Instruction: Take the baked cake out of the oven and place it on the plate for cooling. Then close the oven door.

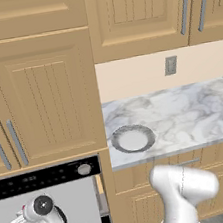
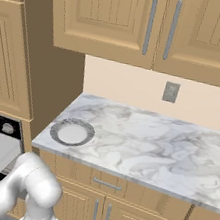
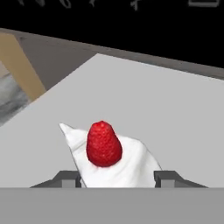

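Closed on the baked cake (image 3: 114, 159), our gripper (image 3: 118, 177) holds it; we should carry it to the plate.

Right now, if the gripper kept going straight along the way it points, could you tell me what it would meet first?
Most likely the open oven door: in the hand view the cake sits between the fingertips of the gripper, above the grey door. Contact itself cannot be judged.

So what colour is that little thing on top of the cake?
Bright red, like a strawberry, on the pale white cake; the hand view shows it best.
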